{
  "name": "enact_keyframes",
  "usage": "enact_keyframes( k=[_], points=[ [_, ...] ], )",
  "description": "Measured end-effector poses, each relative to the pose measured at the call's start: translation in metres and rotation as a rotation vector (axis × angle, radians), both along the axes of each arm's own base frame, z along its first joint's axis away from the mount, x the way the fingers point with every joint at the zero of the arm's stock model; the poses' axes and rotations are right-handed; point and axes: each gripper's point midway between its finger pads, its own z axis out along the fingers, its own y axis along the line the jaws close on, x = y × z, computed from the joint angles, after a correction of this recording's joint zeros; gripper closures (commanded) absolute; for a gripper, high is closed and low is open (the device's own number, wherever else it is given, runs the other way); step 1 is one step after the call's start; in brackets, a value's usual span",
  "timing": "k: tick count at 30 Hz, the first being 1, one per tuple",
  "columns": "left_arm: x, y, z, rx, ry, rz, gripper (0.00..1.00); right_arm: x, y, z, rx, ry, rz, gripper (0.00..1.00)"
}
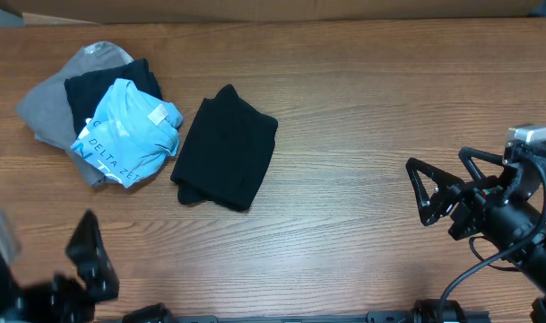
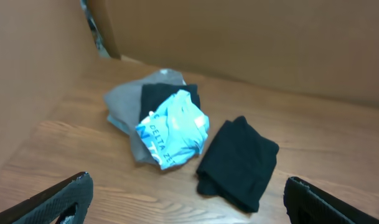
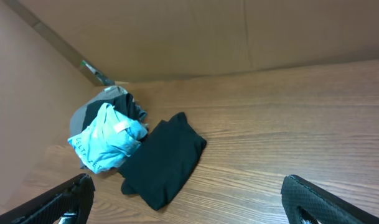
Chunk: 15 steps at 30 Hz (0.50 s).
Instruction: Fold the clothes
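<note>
The clothes, one plain black shirt, lie folded into a compact rectangle on the wooden table, left of centre. The left wrist view has the black shirt ahead and to the right; in the right wrist view the black shirt is ahead and to the left. My left gripper is near the front left edge, well short of it. In its own view the left gripper is open and empty. My right gripper hovers far to the right. Seen from the wrist, the right gripper is open with nothing between its fingers.
Just left of the black shirt is a pile: a light blue shirt lettered "DELTA ZETA" on top of a dark garment and a grey garment. A brown cardboard wall stands along the table's far side.
</note>
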Motion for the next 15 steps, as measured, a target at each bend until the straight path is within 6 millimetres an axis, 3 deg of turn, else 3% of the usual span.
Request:
enact_keyframes(
  k=[15],
  points=[
    [-0.008,-0.001,0.002,-0.015,-0.026,0.016,0.00,-0.015,0.002,-0.028,0.009,0.141,0.009,0.00]
  ],
)
